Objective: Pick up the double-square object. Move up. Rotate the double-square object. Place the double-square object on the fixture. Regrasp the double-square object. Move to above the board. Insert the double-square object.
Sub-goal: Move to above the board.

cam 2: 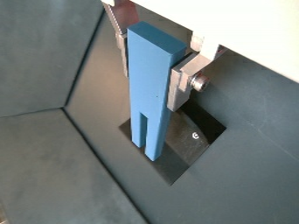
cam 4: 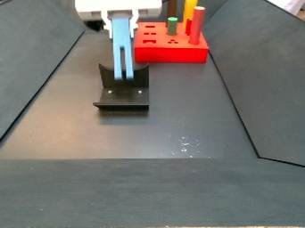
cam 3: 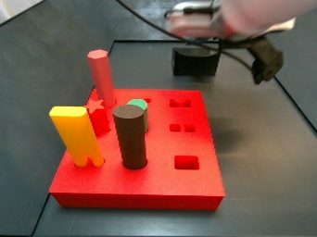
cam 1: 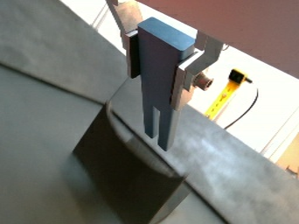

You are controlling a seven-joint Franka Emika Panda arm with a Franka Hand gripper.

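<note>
The gripper (cam 4: 123, 20) hangs over the fixture (cam 4: 124, 92), at the far end of the dark floor from the near edge in a side view, with the red board (cam 4: 173, 43) just behind and to the side of it. Its jaws are clamped on the upper part of the double-square object (cam 4: 123, 55), which stands upright, prongs down. In both wrist views the silver fingers (cam 2: 183, 80) press the peg's flanks, and the slate-blue shaft runs down between them to its forked end (cam 1: 160, 118). In a wrist view the two prongs (cam 2: 152, 144) end above the fixture's dark base plate (cam 2: 193, 140). In a side view the peg's lower end sits against the fixture's upright part, inside the notch as far as can be seen. On the board (cam 3: 186, 180) stand a yellow peg (cam 3: 76, 135), a dark brown cylinder (cam 3: 130, 137) and a red peg (cam 3: 102, 80), with a small green piece (cam 3: 137, 105) behind the cylinder and square holes (cam 3: 181, 127) open beside them. From that side the arm is a pale blur (cam 3: 247, 14) over the fixture (cam 3: 195, 61).
</note>
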